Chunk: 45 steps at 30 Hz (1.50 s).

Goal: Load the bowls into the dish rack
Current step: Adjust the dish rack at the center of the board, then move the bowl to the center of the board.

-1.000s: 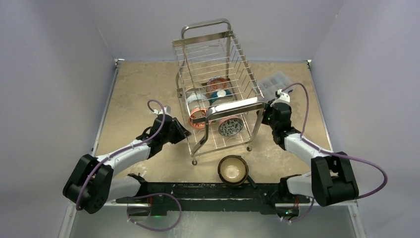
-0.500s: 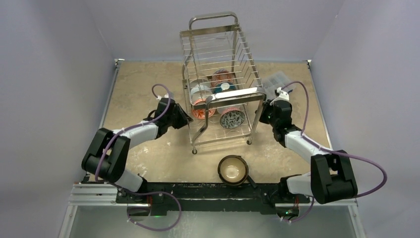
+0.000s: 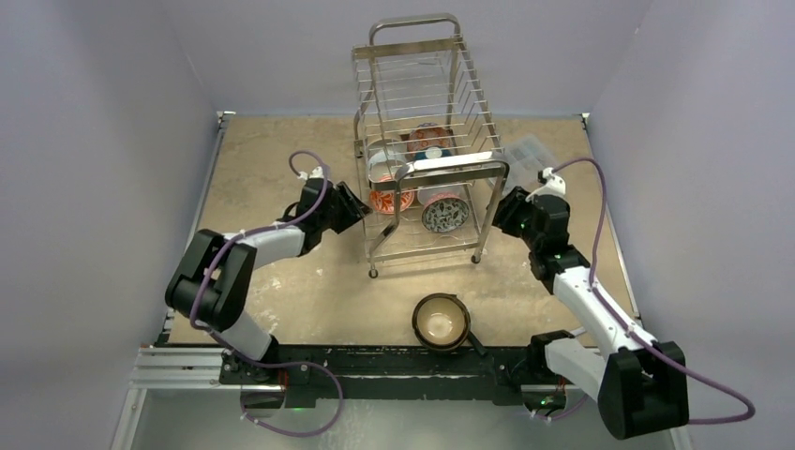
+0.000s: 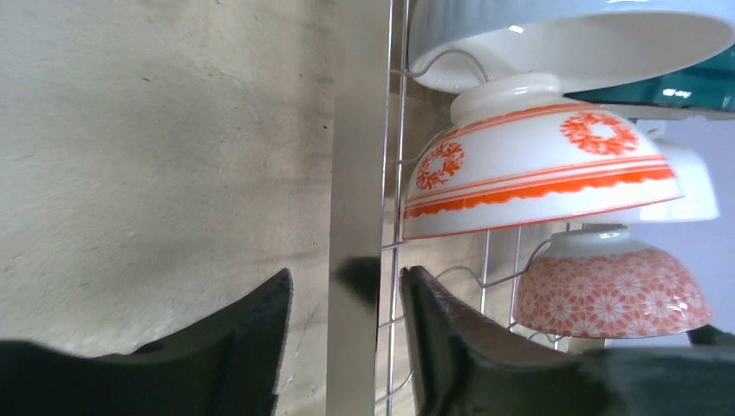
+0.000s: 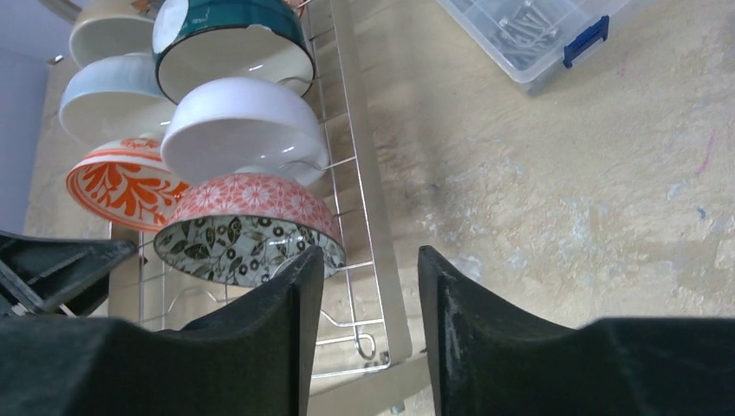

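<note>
The chrome wire dish rack point(image 3: 427, 112) stands upright at the back middle of the table. Several bowls lie in its lower tier, among them an orange-and-white bowl point(image 4: 537, 169), a red patterned bowl point(image 5: 251, 208), a white bowl point(image 5: 243, 130) and a teal bowl point(image 5: 234, 43). A dark brown bowl point(image 3: 442, 322) with a cream inside sits alone on the table in front. My left gripper point(image 4: 345, 286) is open astride the rack's flat left post point(image 4: 357, 156), with gaps on both sides. My right gripper point(image 5: 371, 260) is open by the rack's right bottom bar point(image 5: 381, 251).
A clear plastic compartment box point(image 3: 528, 150) lies behind the right gripper, close to the rack's right side. Walls close the table on three sides. Both arms reach in beside the rack's legs.
The rack has shifted back. Both grippers have opened off its frame, and the right arm has drawn slightly outward.
</note>
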Tool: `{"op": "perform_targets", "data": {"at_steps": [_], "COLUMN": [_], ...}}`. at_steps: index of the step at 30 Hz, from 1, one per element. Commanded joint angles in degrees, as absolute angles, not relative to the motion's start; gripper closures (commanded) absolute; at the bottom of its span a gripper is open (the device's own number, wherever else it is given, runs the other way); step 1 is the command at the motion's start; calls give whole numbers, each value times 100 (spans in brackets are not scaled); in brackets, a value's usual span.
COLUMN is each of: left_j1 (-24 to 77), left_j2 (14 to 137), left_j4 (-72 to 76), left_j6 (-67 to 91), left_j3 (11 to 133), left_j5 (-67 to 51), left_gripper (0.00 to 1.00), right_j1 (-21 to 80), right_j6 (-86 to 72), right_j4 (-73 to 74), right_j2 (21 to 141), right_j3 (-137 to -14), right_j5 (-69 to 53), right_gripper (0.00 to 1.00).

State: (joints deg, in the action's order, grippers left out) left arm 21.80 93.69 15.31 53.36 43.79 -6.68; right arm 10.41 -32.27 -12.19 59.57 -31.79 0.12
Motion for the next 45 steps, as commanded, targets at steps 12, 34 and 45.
{"op": "perform_targets", "data": {"at_steps": [12,34,45], "left_j1": [2103,5423,6866], "left_j2": [5810,5215,7095], "left_j4": [-1115,-365,954], "left_j6": [5241,6987,7625], "left_j3": [3043,2183,2807], "left_j5": [-126,-45,756], "left_gripper": [12,5,3], "right_j1": [1020,1020,1014], "right_j6": [-3545,-3402,-3359], "right_j4": [-134,-675,-729], "right_j2": [5456,6228,6369], "right_j3": [-2851,-2733,-2698], "right_j5": [-426,-1062,-1171], "right_gripper": [42,40,40]}}
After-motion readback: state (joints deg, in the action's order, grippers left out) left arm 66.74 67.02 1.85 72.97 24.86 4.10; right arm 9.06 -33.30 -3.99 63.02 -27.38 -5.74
